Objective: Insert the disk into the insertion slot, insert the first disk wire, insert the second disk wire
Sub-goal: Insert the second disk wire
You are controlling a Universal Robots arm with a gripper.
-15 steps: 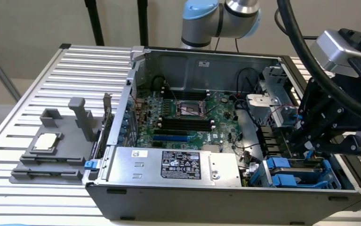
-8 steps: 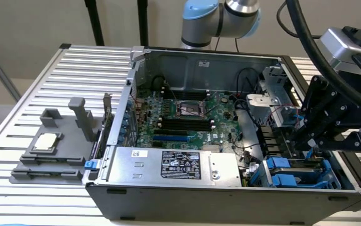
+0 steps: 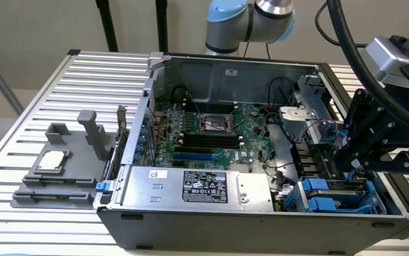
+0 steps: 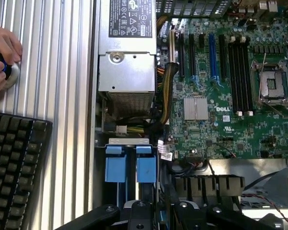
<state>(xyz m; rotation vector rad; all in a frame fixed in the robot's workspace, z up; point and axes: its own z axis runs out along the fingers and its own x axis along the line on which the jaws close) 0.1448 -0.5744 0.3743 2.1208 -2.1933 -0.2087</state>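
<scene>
Gripper [image 3: 357, 160] first: my black gripper hangs over the end of the open grey computer case [image 3: 261, 224] nearest the exterior view's right, just above the insertion slot [image 3: 339, 197], the dark metal bay with bright blue plastic rails and tabs. Its fingers stand part open, but I cannot tell whether they pinch anything; the black housing hides them from outside, and on the wrist camera the gripper [image 4: 151, 211] shows as dark linkages.

From that wrist camera I see two bright blue tabs [image 4: 129, 165] side by side right beneath the tool, with a strip of pale silver metal above them that may be the disk's edge; I can't confirm it. From outside, the same bay shows blue carrier parts lying flat inside it.

Beside the bay sits the large silver power-supply box with a black-and-white label [image 3: 197, 188], and beyond that the green motherboard [image 3: 211, 133] with its square black socket.

Only the wrist camera gives me a person's hand [image 4: 2, 57] on a small round knob and a black keyboard [image 4: 14, 167] on the ribbed aluminium table [image 4: 53, 72]. Only the exterior camera gives me the grey plastic fixture holding a small square silver chip [image 3: 51, 160], far across the case from the bay.
</scene>
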